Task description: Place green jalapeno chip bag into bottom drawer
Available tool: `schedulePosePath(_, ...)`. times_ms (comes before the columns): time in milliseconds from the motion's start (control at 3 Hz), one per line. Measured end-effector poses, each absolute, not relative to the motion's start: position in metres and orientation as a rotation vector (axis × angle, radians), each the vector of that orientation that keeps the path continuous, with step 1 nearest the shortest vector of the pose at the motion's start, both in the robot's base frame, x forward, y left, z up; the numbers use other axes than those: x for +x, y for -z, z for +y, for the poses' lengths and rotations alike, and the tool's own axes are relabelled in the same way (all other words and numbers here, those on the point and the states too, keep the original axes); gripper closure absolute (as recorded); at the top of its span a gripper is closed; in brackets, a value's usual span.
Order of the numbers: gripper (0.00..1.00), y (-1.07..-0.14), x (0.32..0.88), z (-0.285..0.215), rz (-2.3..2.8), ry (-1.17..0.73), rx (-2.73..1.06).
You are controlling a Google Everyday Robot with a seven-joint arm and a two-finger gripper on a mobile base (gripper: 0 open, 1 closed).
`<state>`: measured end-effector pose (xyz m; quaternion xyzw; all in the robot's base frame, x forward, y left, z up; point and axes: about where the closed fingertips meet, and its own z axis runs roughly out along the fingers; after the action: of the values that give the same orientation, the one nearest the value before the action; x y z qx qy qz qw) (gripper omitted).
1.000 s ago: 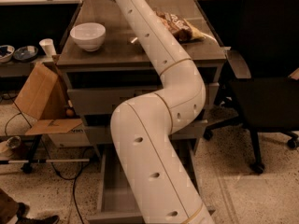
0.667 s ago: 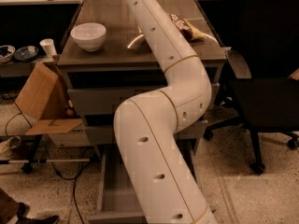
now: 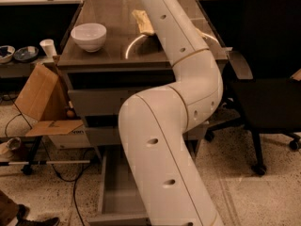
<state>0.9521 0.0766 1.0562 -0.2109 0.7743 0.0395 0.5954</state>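
The bottom drawer (image 3: 114, 192) stands pulled out at the foot of the grey cabinet, showing a plain grey inside, partly covered by my white arm (image 3: 160, 140). The arm rises over the cabinet top (image 3: 113, 41) and leaves the picture at the top edge, so my gripper is out of view above the back of the cabinet. The green jalapeno chip bag is hidden or out of view.
A white bowl (image 3: 88, 36) sits at the cabinet top's left. A tan chip bag (image 3: 143, 21) lies at the back, partly behind the arm. A cardboard box (image 3: 40, 95) and cables lie left of the cabinet; a black office chair (image 3: 268, 79) stands to the right.
The arm's upper link has swung to the right across the cabinet top. The tan bag, which showed on its right side, now shows on its left.
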Motion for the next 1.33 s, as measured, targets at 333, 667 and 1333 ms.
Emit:
schedulePosePath(333,1.00,-1.077,0.934,0.111,1.754,-0.193,-0.562)
schedulePosePath(667,1.00,-1.097,0.916,0.134,1.724,-0.267,-0.603)
schedulePosePath(1333,1.00,-1.113,0.884,0.151,1.764,-0.398,-0.612)
